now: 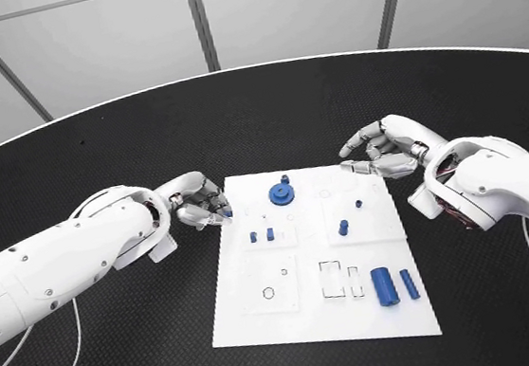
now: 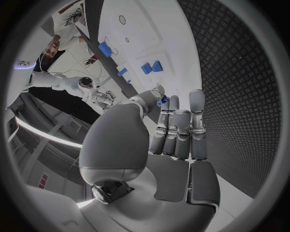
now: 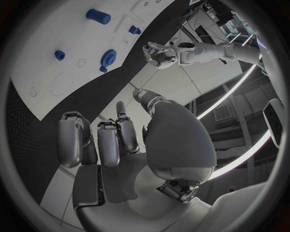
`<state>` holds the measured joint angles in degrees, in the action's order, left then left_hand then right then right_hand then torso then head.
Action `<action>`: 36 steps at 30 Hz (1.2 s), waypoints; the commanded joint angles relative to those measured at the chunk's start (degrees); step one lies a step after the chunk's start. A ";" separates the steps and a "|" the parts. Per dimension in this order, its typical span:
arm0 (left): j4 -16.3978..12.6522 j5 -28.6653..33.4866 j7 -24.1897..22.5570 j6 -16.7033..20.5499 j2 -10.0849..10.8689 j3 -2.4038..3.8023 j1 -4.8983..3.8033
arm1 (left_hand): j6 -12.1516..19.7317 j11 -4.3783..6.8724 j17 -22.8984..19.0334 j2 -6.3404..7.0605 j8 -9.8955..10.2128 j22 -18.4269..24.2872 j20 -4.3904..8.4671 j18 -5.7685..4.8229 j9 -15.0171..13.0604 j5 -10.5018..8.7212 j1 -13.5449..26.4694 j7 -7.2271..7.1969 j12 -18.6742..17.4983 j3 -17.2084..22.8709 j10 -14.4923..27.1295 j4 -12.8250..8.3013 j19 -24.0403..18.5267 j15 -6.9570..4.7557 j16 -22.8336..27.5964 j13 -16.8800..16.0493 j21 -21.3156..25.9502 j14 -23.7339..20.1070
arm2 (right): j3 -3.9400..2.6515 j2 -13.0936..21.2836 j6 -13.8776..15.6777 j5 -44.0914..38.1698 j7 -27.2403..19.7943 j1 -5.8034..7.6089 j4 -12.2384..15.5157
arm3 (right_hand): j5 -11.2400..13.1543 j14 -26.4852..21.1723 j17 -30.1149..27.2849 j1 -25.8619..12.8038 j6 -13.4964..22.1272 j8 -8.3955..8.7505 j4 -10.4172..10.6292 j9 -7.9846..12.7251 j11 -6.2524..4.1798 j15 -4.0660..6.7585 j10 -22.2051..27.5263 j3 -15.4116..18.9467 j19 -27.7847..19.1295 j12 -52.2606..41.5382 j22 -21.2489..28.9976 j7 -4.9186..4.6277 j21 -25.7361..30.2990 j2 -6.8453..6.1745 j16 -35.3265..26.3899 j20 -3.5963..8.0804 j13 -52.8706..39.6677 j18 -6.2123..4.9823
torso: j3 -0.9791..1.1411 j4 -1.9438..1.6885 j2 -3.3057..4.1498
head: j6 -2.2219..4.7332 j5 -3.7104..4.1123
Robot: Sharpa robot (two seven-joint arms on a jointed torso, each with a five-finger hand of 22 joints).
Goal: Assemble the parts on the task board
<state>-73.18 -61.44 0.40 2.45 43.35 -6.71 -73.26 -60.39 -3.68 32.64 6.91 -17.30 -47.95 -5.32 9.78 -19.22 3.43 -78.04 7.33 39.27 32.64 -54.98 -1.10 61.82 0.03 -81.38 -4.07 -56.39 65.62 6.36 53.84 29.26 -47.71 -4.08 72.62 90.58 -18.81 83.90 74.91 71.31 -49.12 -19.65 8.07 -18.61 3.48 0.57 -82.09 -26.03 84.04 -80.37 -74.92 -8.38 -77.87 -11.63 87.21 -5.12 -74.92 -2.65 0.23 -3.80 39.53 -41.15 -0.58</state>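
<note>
Left wrist view reveals left hand pinching blue part.

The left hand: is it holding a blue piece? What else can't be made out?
- Left hand: a blue bit shows at its fingertips in the left wrist view; the fingers hide whether it is gripped.
- Task board: outlines too small to read in the head view.
- Right hand: fingers curled, seemingly empty.
</note>
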 commanded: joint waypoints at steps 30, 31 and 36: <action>5.91 -5.60 7.56 -1.68 -11.82 0.01 -0.14 | 0.36 -0.34 3.83 0.12 0.33 -0.28 -0.24 0.34 -0.21 -0.35 -0.18 0.16 -0.71 -0.30 -0.26 0.68 0.77 0.27 -0.83 -0.12 -0.07 1.72 | -0.01 -0.43 -0.08 0.00 -0.04 0.01 0.07 | -0.18 4.80 9.63 -0.09 -0.28 -0.27 0.35 0.11 0.00 0.43 -0.13 0.08 1.53 -0.24 -3.33 -0.11 0.11 0.41 -0.14 0.47 -5.48 -0.52 | -0.07 -0.06 -0.04 | -0.11 0.69; 5.99 -5.78 7.65 -1.68 -11.88 0.01 -0.14 | 0.36 -0.34 3.83 0.12 0.33 -0.28 -0.24 0.34 -0.21 -0.35 -0.18 0.16 -0.71 -0.30 -0.26 0.68 0.77 0.27 -0.83 -0.12 -0.07 1.72 | -0.01 -0.42 -0.08 0.00 -0.04 0.01 0.06 | -0.18 4.80 9.63 -0.09 -0.28 -0.27 0.35 0.11 0.00 0.43 -0.13 0.08 1.53 -0.24 -3.33 -0.11 0.11 0.41 -0.14 0.47 -5.48 -0.52 | -0.08 -0.07 -0.04 | -0.12 0.70; 6.25 -6.22 7.88 -1.54 -11.91 0.00 -0.14 | 0.40 -0.35 3.73 0.13 0.36 -0.28 -0.25 0.33 -0.22 -0.35 -0.17 0.16 -0.75 -0.30 -0.24 0.72 0.79 0.28 -0.82 -0.12 -0.07 1.67 | -0.01 -0.42 -0.09 0.00 -0.05 0.01 0.03 | -0.18 4.80 9.63 -0.09 -0.28 -0.27 0.35 0.11 0.00 0.43 -0.13 0.08 1.53 -0.24 -3.33 -0.11 0.11 0.41 -0.14 0.47 -5.48 -0.52 | -0.10 -0.13 -0.08 | -0.16 0.83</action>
<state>-66.96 -67.61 8.25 0.88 31.43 -6.70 -73.39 -60.28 -3.88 36.42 7.16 -16.86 -48.28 -5.54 9.79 -19.35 3.27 -77.84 7.44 38.81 32.24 -55.18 -0.71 62.43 0.33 -82.05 -4.12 -56.39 66.96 6.35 53.43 29.18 -47.71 -4.12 72.63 90.63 -18.81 83.90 74.90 71.24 -49.12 -19.65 8.07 -18.55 3.48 0.57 -82.09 -26.03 84.04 -80.37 -74.91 -8.38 -77.87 -11.56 87.21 -5.12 -74.91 -2.65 0.16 -3.89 39.50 -41.28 0.19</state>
